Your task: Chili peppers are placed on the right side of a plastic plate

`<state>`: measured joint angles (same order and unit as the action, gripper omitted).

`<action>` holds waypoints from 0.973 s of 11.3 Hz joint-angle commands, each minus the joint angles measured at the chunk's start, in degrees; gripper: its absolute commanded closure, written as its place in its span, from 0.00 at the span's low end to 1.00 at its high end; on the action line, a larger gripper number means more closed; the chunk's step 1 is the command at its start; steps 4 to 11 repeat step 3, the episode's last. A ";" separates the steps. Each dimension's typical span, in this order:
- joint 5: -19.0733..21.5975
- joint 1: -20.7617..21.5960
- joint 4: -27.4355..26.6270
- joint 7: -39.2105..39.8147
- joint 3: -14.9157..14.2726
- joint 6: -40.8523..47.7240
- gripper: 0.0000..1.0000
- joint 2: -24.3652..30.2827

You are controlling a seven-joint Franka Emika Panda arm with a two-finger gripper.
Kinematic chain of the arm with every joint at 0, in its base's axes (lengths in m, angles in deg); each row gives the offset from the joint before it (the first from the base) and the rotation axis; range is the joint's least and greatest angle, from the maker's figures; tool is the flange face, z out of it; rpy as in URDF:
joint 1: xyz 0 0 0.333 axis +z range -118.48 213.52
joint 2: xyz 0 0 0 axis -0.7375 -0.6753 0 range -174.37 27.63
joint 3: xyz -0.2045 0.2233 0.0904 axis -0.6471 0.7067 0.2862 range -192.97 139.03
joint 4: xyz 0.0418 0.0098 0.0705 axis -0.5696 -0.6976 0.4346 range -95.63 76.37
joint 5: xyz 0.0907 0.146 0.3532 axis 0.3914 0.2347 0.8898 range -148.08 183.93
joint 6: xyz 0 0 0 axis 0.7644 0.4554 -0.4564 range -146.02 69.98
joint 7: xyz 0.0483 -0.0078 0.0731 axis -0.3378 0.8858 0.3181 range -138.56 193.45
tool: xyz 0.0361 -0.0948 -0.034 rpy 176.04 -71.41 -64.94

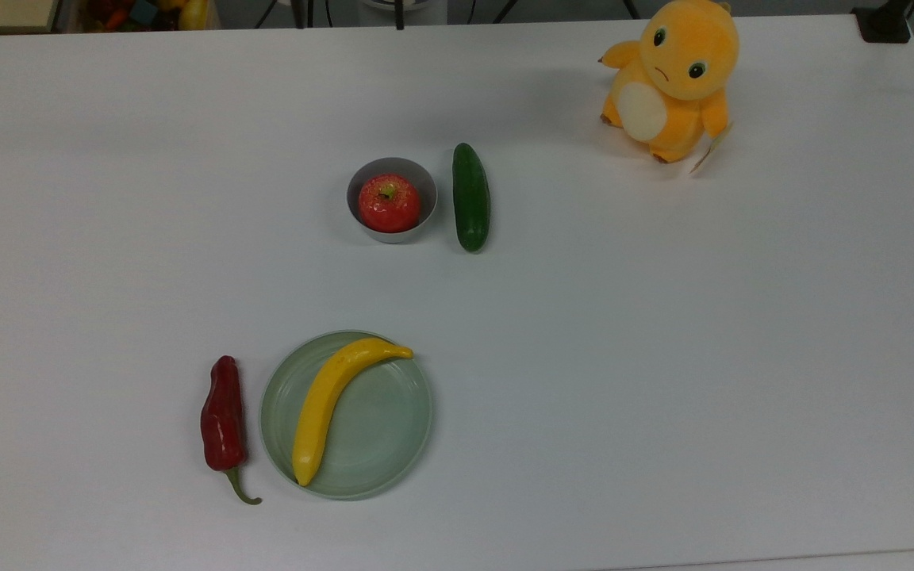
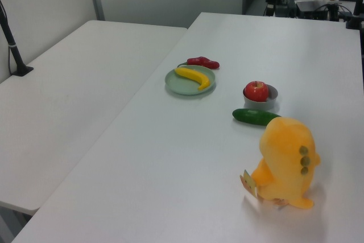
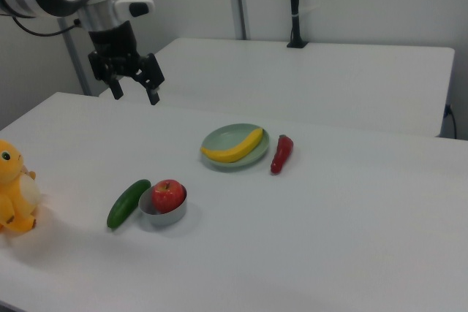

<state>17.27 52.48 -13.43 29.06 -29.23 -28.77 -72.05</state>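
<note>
Hovering high above the counter point(image 3: 344, 202), tool point(image 3: 135, 84) spread wide, empty, well apart from chili pepper point(image 1: 224, 415) lying just beside plastic plate point(image 1: 382, 428) on the top view's left. Risk judged: clipping banana point(image 1: 330, 400) or shifting plate during descent.

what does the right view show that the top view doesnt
The right view alone gives the robot arm with its pincer open and empty, hanging above the table well away from the food, plus a second table behind.

The top view alone gives the orange plush toy whole, facing the camera.

Both share the chili pepper lying on the table close beside the plastic plate, the banana on that plate, the apple in the grey bowl, and the cucumber next to it.
</note>
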 commanded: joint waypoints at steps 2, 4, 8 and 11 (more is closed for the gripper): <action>0.13 1.28 -0.77 4.53 -2.31 -1.13 0.00 0.61; 0.21 1.37 -0.77 4.53 -2.31 -1.13 0.00 0.70; 0.21 1.37 -0.77 4.53 -2.31 -1.13 0.00 0.70; 0.21 1.37 -0.77 4.53 -2.31 -1.13 0.00 0.70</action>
